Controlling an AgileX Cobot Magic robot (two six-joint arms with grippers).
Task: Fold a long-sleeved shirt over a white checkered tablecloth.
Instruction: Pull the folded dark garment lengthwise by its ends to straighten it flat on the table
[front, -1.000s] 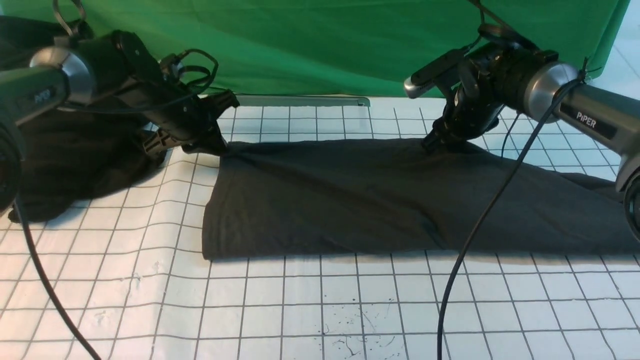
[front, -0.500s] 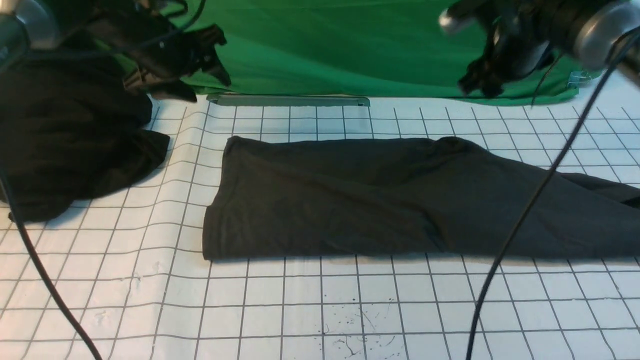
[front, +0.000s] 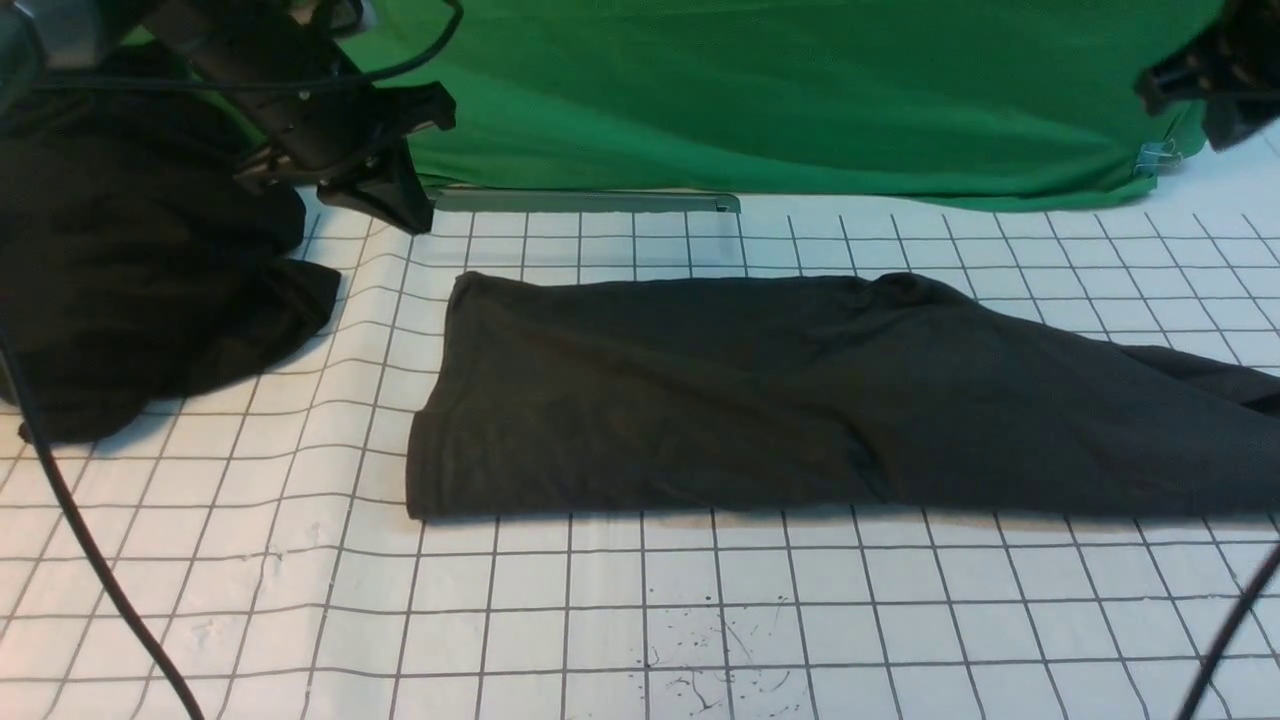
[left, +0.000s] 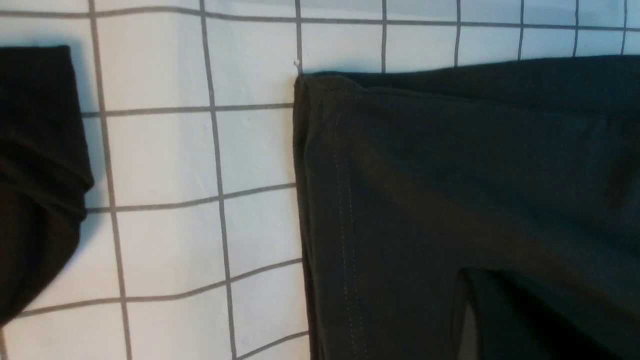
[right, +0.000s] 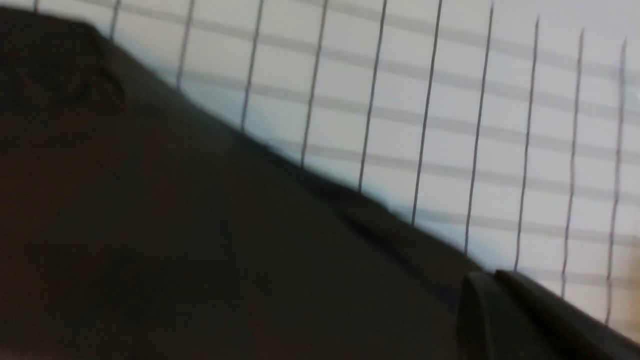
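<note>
Both arms have lifted off the long-sleeved shirt (front: 800, 400) since a second ago. It lies flat on the white checkered tablecloth (front: 600, 620), folded into a band whose long axis runs left to right, with the stitched hem at the left and the right end past the picture's edge. The left pincer (front: 395, 210) hangs far left and the right pincer (front: 1200, 100) far right, both clenched on nothing.

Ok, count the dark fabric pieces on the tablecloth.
2: the long-sleeved shirt lies across the middle; a blacker fabric heap sits at the robot's left. Others may be out of frame.
</note>
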